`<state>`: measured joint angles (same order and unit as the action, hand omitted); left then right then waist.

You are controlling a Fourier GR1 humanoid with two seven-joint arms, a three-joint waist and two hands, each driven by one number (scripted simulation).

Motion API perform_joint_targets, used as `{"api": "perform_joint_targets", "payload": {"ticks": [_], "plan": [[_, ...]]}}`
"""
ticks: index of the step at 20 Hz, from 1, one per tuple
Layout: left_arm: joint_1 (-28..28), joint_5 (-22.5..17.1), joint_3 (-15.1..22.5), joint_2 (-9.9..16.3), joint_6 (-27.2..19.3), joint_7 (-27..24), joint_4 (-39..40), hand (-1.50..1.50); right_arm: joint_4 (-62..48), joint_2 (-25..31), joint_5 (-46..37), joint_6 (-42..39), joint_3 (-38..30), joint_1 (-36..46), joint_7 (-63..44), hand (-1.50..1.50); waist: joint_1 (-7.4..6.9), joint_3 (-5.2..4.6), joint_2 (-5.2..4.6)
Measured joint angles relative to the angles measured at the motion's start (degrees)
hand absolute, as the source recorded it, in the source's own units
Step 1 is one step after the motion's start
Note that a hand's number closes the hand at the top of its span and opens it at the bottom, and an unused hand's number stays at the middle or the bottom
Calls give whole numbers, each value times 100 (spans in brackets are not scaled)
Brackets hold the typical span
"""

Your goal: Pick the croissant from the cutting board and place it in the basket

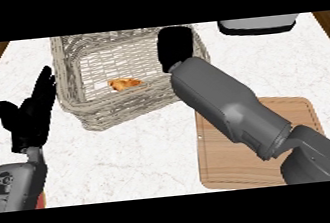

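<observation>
Right robot hand (174, 47) is seen over the far right rim of the pale woven wicker basket (87, 113), and nothing is held in it; its black shape is viewed from behind, so how far the fingers are spread cannot be told. No contact with the wicker can be confirmed from this angle.

Now to the task's thing: the small golden-brown croissant (124, 83) is found lying on the basket's floor, left of that robot hand and apart from it. The rectangular light wooden cutting board (229, 167), near and to the right on the white marbled tabletop (128, 157), carries no pastry, though part of it is hidden under the grey forearm.

By that showing, the pick and the placing can be judged done. What appears to be left is only for the right arm to be drawn clear of the basket.

At the left, the other robot hand (28, 116) is held open and upright beside the basket, at rest, touching nothing. A dark-rimmed grey vessel (256, 24) is partly seen at the far right edge.
</observation>
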<state>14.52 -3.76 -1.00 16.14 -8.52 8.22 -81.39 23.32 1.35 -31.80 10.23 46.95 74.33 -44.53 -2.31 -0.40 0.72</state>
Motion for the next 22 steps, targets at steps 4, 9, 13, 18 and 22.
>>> {"api": "perform_joint_targets", "payload": {"ticks": [4, 9, 13, 18, 22], "plan": [[-41, -17, -35, 25, 33, 63, -87, 0, 22, 17, 27, -9, -78, -53, -285, -150, -15, -7, 20], [-117, -49, -121, 46, 103, -21, -49, 0, 268, -45, 82, 676, -308, -199, -438, -150, 20, 9, -20], [-202, 3, -111, -10, 43, -10, -124, 0, 512, -73, 130, 1367, -627, -331, -335, -150, 96, 26, -38], [-289, -32, -203, 39, 73, 4, -200, 0, 917, -12, 248, 2122, -1086, -344, -412, -150, 155, 37, -53], [-365, -49, -288, 79, 93, -14, -209, 0, 1383, 171, 305, 2509, -1462, -576, -504, -150, 249, 40, -37]]}}
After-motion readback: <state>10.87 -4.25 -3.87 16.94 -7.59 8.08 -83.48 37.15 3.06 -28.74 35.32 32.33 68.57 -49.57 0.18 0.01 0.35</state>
